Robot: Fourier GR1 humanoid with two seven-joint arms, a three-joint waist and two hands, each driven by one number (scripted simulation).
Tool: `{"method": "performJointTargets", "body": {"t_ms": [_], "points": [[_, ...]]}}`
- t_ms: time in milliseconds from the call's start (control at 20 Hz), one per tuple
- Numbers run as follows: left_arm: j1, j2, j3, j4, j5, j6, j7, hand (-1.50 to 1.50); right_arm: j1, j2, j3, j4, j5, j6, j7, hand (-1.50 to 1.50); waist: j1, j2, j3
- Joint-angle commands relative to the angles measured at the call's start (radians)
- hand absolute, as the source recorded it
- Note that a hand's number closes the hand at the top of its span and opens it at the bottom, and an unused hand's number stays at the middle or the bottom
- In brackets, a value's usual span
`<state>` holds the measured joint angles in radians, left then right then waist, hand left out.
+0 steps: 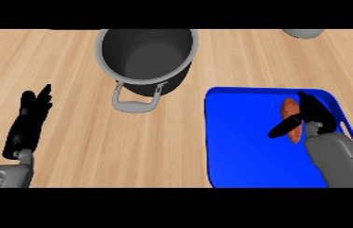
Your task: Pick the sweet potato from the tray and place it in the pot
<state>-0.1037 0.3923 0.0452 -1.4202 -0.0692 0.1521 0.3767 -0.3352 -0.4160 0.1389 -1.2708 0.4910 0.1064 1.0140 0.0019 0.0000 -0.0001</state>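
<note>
An orange-brown sweet potato [289, 111] lies on the blue tray [241, 147] at the right of the counter. My right hand [314, 114] is over the tray right beside the potato, its thumb stretched across the potato's lower end and its fingers along the far side; part of the potato is hidden by the hand. The fingers look straight rather than curled round it. A dark grey pot [146, 54] with a grey handle stands at the back middle, with nothing inside. My left hand [27, 124] rests open at the left edge, fingers up.
A grey rounded object [302, 32] shows partly at the back right edge. The pot's handle [137, 100] points toward me. Bare wooden counter lies between the pot and the tray.
</note>
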Motion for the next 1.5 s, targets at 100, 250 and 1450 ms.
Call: {"method": "performJointTargets", "body": {"t_ms": [100,250,1450], "points": [[0.013,-0.023,0.015,-0.041,-0.053,-0.002,0.026,0.0,0.076,0.012,-0.031,-0.105,0.026,0.07,0.066,-1.5,-0.004,-0.002,0.0],[-0.029,-0.012,0.061,0.055,-0.028,-0.056,-0.02,0.0,-0.003,0.054,-0.05,-0.012,0.033,0.08,0.025,1.5,-0.002,0.0,0.0],[0.024,-0.062,0.052,-0.044,-0.065,-0.073,0.008,0.0,-0.154,-0.161,0.133,-0.062,0.286,0.076,-0.689,1.5,0.027,0.003,0.002]]}}
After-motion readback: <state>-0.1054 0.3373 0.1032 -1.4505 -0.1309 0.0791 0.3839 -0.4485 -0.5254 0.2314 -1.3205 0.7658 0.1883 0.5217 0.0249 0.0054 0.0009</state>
